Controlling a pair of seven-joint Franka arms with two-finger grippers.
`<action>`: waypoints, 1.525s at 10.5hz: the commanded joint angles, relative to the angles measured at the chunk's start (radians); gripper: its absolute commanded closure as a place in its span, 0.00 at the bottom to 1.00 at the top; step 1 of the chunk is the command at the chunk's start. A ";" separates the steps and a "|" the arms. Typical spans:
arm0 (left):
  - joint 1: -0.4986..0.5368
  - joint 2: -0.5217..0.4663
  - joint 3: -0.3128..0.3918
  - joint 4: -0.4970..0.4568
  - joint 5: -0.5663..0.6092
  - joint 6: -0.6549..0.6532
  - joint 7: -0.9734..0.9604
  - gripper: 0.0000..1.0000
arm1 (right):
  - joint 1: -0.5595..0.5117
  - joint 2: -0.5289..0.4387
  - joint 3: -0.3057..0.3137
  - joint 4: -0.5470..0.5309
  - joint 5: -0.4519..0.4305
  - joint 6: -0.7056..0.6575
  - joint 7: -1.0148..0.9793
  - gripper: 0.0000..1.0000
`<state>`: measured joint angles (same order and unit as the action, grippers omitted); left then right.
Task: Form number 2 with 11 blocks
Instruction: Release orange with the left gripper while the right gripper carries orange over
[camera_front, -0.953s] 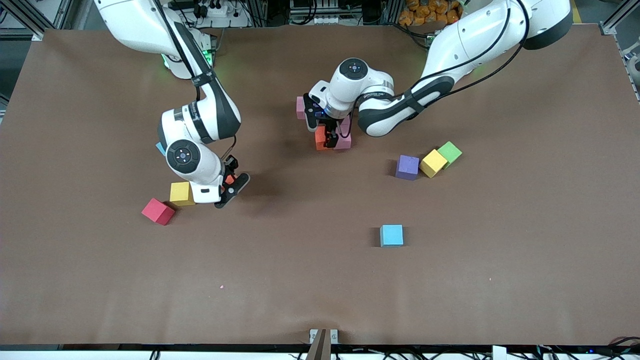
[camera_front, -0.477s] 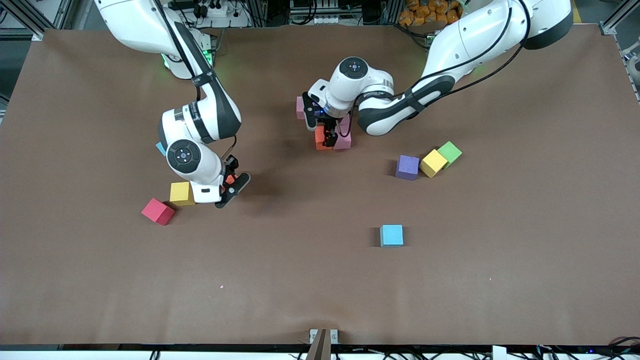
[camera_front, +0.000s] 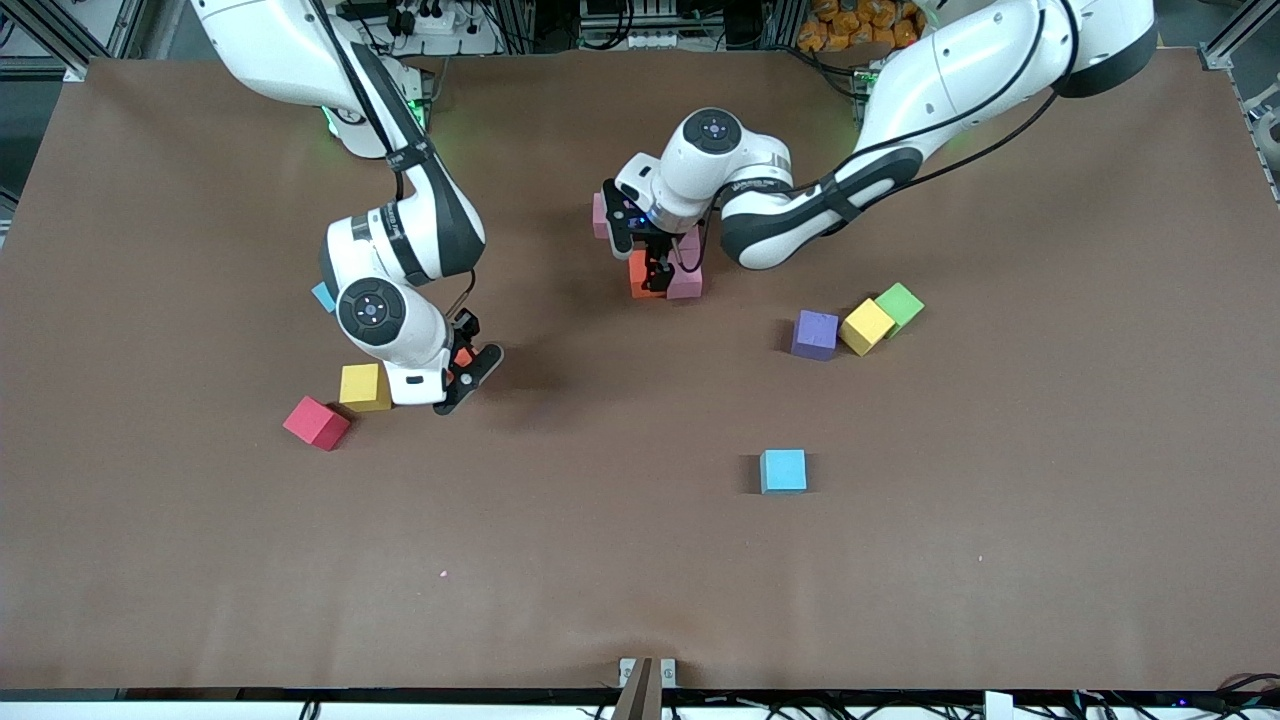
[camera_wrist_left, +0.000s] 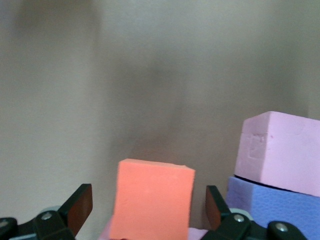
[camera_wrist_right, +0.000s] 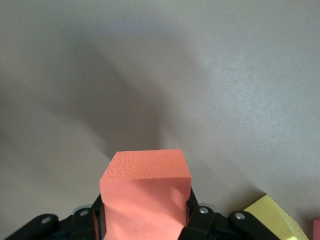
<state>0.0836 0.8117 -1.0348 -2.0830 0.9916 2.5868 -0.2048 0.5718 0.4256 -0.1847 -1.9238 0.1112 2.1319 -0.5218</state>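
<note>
Clamping an orange cube (camera_wrist_right: 146, 192) between its fingers, the right gripper (camera_front: 466, 366) hangs over the table (camera_front: 600, 560) just beside a yellow cube (camera_front: 364, 386) and a red cube (camera_front: 316, 422) toward the right arm's end. The left gripper (camera_front: 655, 268) stands with its jaws spread wide around, but not pressing, another orange cube (camera_wrist_left: 151, 198), which in the left wrist view sits midway between the two fingers with a gap on each side. That cube rests against a pink cube (camera_front: 686, 282), with a second pink cube (camera_front: 600, 215) close by under the wrist; these few blocks look like the start of the number 2, far from complete. The relation that matters is where this cluster lies from the carried cube: well apart from the right gripper's fingers, toward the left arm's end, and already under the left gripper, so the left arm is the nearer one. A cube has no long axis, so only its faces need squaring to the row. Loose blocks wait elsewhere: purple (camera_front: 815, 334), yellow (camera_front: 866, 326), light blue (camera_front: 782, 470), plus a green cube (camera_front: 900, 304). No readable writing shows on any cube.
</note>
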 joint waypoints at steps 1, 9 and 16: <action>0.062 -0.019 -0.051 -0.011 -0.022 -0.020 0.025 0.00 | -0.003 -0.011 0.005 -0.009 -0.015 -0.006 0.011 0.84; 0.266 -0.016 -0.215 0.275 -0.197 -0.531 0.025 0.00 | 0.129 -0.013 0.008 -0.014 -0.056 0.020 -0.019 0.84; 0.320 -0.017 -0.003 0.494 -0.190 -0.568 -0.095 0.00 | 0.241 -0.113 0.154 -0.136 -0.042 0.178 -0.239 0.82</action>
<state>0.4396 0.8088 -1.0917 -1.6272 0.8143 2.0337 -0.2431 0.8134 0.3708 -0.0813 -2.0125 0.0746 2.3022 -0.6940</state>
